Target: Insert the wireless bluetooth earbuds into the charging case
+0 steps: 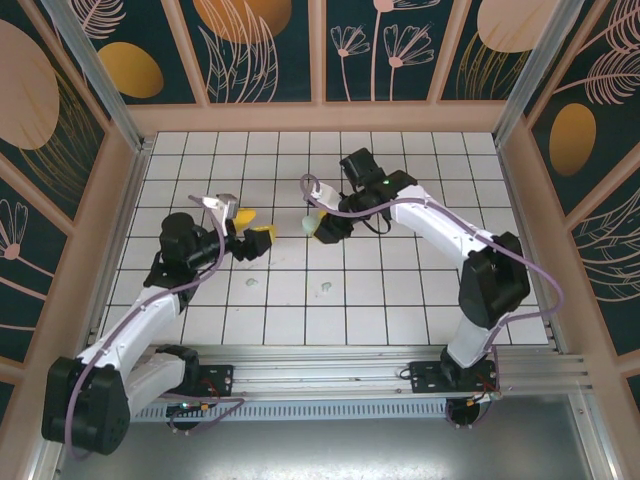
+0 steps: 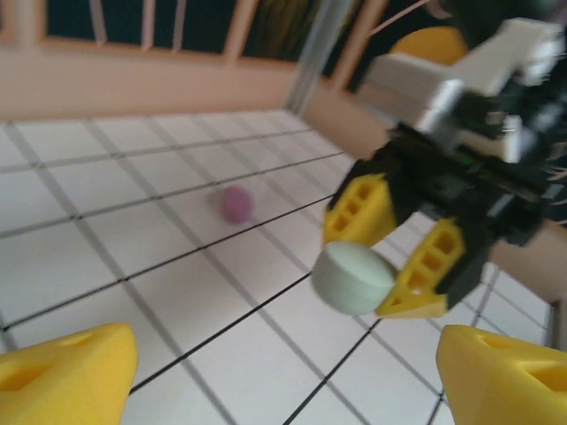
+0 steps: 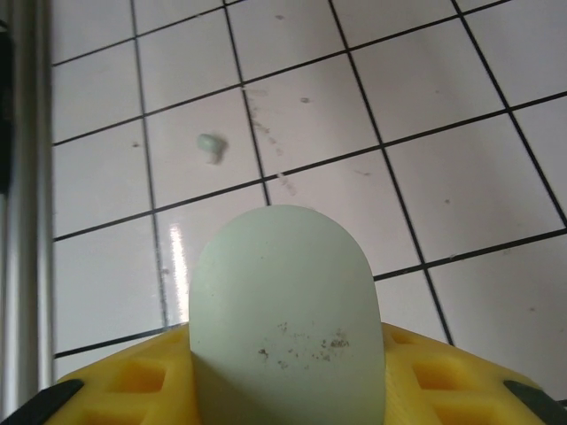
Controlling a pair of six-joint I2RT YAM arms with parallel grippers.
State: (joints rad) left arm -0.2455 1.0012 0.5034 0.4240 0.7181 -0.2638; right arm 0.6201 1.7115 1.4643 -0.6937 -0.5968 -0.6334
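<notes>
Hidden/unclear: the near end of the charging case point(image 3: 288, 310) sits buried betw. the yellow pads, so no seam or lid is readable. The left wrist view is blurred. A small purple blob point(image 2: 236, 204) on the counter point(image 2: 97, 257) is too soft to make out its shape. The left claw's point(image 2: 285, 359) fingers are cut off at the frame bottom.

Right claw point(image 1: 318, 226) is pinching the case point(image 1: 310, 226), which pokes out past the fingertips, roughly mid-counter. Left claw point(image 1: 252, 225) is spread w/ nothing betw. the fingers. It's just beside the case, not touching.

Left earbud point(image 1: 250, 284) and right earbud point(image 1: 325, 288) lie loose on tiles nearer the bases, well apart from both claws. A mint earbud point(image 3: 210, 146) lies up-left of the case tip, apart; can't tell which of the two it is.

Case's long axis runs along the right claw's point(image 2: 390, 252) reach, rounded end away from the wrist. Earbud axes are too small to tell.
</notes>
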